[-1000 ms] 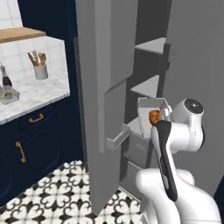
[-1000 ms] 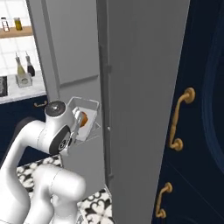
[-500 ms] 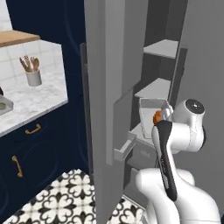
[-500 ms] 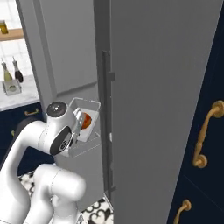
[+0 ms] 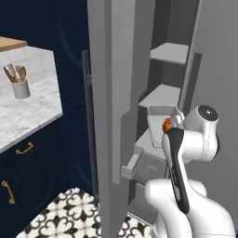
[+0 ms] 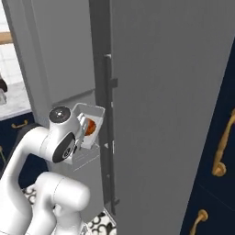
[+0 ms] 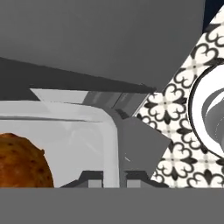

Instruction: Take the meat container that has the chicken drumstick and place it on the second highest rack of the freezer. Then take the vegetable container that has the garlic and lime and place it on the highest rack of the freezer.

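My gripper (image 7: 113, 178) is shut on the wall of the clear meat container (image 7: 65, 131), and the orange-brown chicken drumstick (image 7: 21, 161) lies inside it. From the left base view the container (image 5: 160, 116) with the drumstick (image 5: 166, 124) hangs in front of the open freezer (image 5: 186, 28), just below the second highest rack (image 5: 160, 95). The highest rack (image 5: 171, 52) is above that. From the right the container (image 6: 90, 114), the drumstick (image 6: 91, 127) and my gripper (image 6: 84, 129) sit beside the freezer door's edge. The garlic and lime are out of view.
The open freezer door (image 5: 114, 93) stands close on the left of the arm; in the right base view this door (image 6: 160, 92) is the grey panel on the left. Grey drawers (image 5: 151, 162) sit under the racks. A marble counter (image 5: 23, 109) with a utensil cup (image 5: 19, 87) is far left.
The whole picture has shifted: the base has driven closer to the freezer. The container with the drumstick stays held in the gripper at about the same place relative to the arm.
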